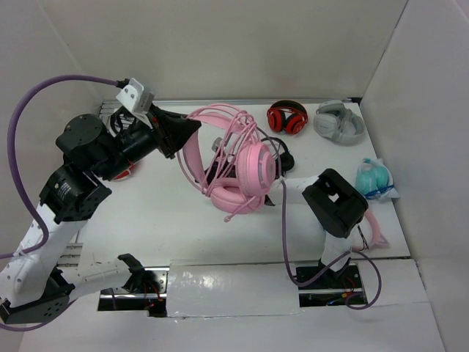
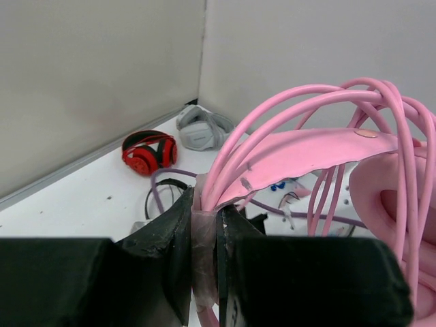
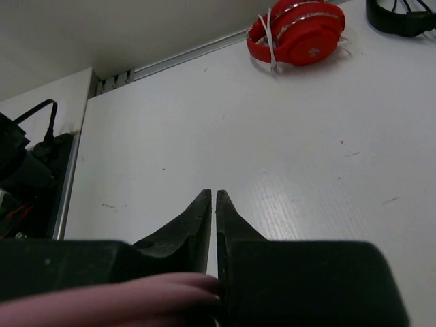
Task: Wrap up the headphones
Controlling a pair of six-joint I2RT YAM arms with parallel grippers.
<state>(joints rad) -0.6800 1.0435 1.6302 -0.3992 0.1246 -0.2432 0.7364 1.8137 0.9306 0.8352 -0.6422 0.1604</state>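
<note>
The pink headphones [image 1: 253,165] hang tilted over the table's middle, with the thin pink cable [image 1: 231,136] looped several times over the headband. My left gripper [image 1: 189,130] is shut on the headband end; in the left wrist view its jaws [image 2: 206,225] clamp the bundle of pink wires and band [image 2: 320,146]. My right gripper [image 3: 216,194] is shut low over the table and is mostly hidden behind the ear cup in the top view. A blurred pink cable [image 3: 136,293] runs into the base of its jaws. A pink cable end [image 1: 370,227] trails beside the right arm.
Red-and-black headphones [image 1: 287,117] and grey headphones [image 1: 338,122] lie at the back right. Black headphones [image 1: 282,158] lie behind the pink cup. A teal bagged item [image 1: 375,178] sits by the right wall. Another red headset [image 3: 300,30] lies under the left arm. Walls enclose three sides.
</note>
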